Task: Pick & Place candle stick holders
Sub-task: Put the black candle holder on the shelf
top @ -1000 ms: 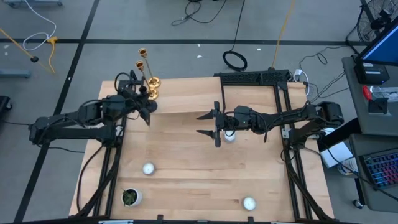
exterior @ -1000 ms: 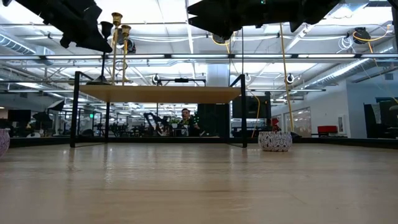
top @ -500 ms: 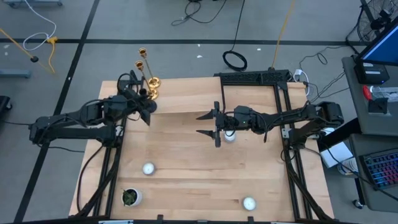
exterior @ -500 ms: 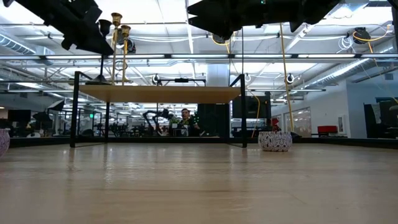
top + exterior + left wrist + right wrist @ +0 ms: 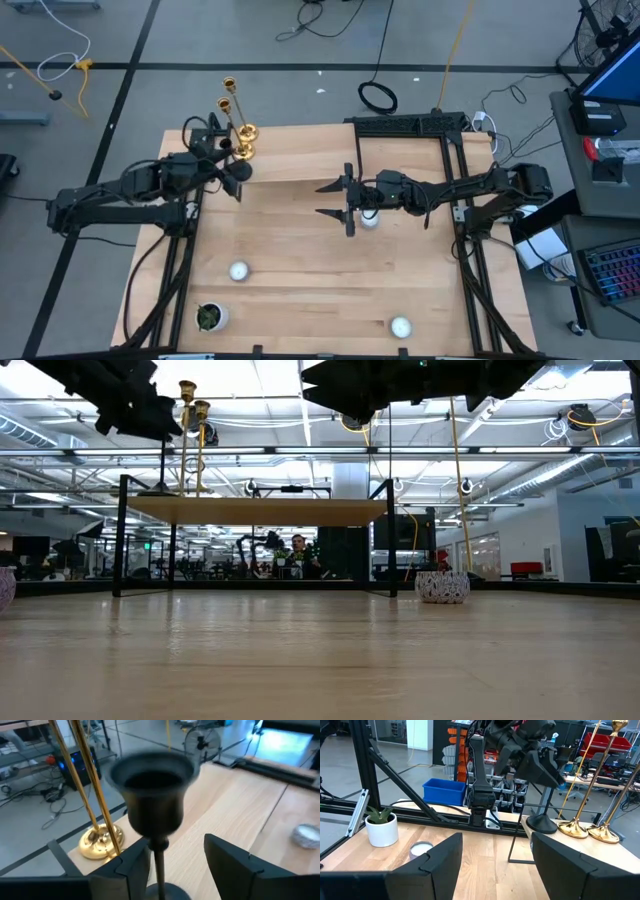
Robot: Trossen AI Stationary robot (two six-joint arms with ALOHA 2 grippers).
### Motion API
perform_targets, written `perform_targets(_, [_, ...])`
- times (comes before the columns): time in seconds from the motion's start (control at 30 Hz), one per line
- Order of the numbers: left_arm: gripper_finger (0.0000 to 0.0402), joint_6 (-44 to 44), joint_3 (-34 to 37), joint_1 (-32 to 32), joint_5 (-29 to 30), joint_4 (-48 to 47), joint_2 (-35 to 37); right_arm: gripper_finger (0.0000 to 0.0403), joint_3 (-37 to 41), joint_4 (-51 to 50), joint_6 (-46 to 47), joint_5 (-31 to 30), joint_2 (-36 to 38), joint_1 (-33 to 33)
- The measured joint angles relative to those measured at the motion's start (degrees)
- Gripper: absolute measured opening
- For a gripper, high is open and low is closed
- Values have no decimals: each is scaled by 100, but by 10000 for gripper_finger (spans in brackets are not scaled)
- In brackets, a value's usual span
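Black candlestick (image 5: 152, 800) base – cut off

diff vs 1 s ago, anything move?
Slightly. The left gripper, fingers open around the black candlestick's stem, opened from nearly closed; it hasn't gripped. The right gripper, gold candlesticks, tealight cups and plant are unchanged.

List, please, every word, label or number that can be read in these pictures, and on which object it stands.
No text can be read in any view.
The black candlestick, the gold candlesticks and the tealight cups carry no visible lettering.
The monitor beside the table is too small to read.
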State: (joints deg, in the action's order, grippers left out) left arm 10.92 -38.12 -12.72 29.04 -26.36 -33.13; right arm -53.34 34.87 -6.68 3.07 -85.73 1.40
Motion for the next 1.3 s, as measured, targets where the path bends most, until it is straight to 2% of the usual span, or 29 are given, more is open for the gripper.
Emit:
perform_targets(0.3, [187, 336, -185, 2, -1218, -609, 182, 233, 0, 0, 0, 0, 0, 1])
perform_targets(0.37, [187, 338, -185, 1, -1183, -740, 182, 233, 0, 0, 0, 0, 0, 1])
perform_targets(0.57, [186, 311, -185, -1, -347, -808, 181, 233, 0, 0, 0, 0, 0, -1])
perform_targets(0.8, [183, 284, -185, -1, -264, -812, 158, 233, 0, 1, 0, 0, 0, -1])
perform_targets(0.93, [144, 270, -185, -1, -171, -811, 87, 233, 0, 2, 0, 0, 0, 1])
perform_targets(1.17, [22, 156, -185, -1, -153, -632, 51, 233, 0, 2, 0, 0, 0, 0])
perform_targets(1.23, [8, 174, -185, -1, -156, -548, 51, 233, 0, 2, 0, 0, 0, -1])
perform_targets(1.3, [13, 217, -185, -1, -156, -438, 51, 233, 0, 2, -1, 0, 0, 0])
